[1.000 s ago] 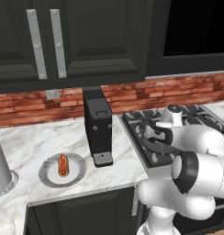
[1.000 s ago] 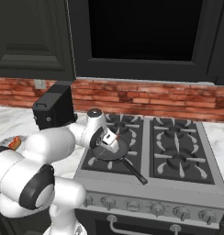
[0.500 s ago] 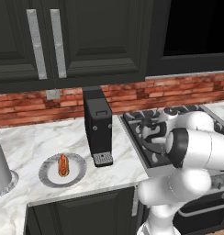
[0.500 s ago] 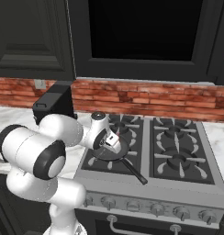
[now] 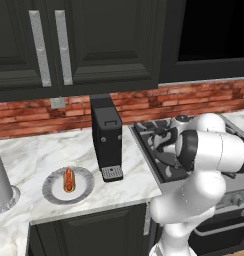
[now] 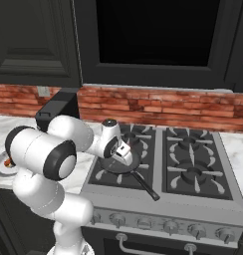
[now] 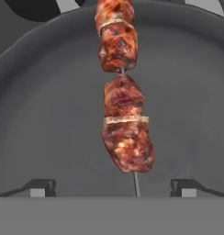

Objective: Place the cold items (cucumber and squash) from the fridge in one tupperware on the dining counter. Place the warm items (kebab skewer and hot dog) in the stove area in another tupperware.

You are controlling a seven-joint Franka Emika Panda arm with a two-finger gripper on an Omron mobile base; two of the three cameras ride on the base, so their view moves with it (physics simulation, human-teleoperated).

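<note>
A kebab skewer (image 7: 124,108) with browned meat chunks lies in a dark frying pan (image 7: 45,119) on the stove's front left burner. My gripper (image 7: 114,188) hovers close above it, open, one fingertip on each side of the skewer's bare near end, and holds nothing. From the right base view the gripper (image 6: 121,151) sits just over the pan (image 6: 124,167). The hot dog (image 5: 68,179) rests on a grey plate (image 5: 85,188) on the marble counter, left of the coffee machine. Cucumber, squash and tupperware are out of view.
A tall black coffee machine (image 5: 107,136) stands between the plate and the stove (image 6: 192,167). The pan's handle (image 6: 147,189) points toward the stove's front. A steel cylinder (image 5: 1,181) stands at the counter's far left. Dark cabinets hang overhead.
The arm's elbow has swung round and forward while the hand has stayed over the pan. The jaws remain open.
</note>
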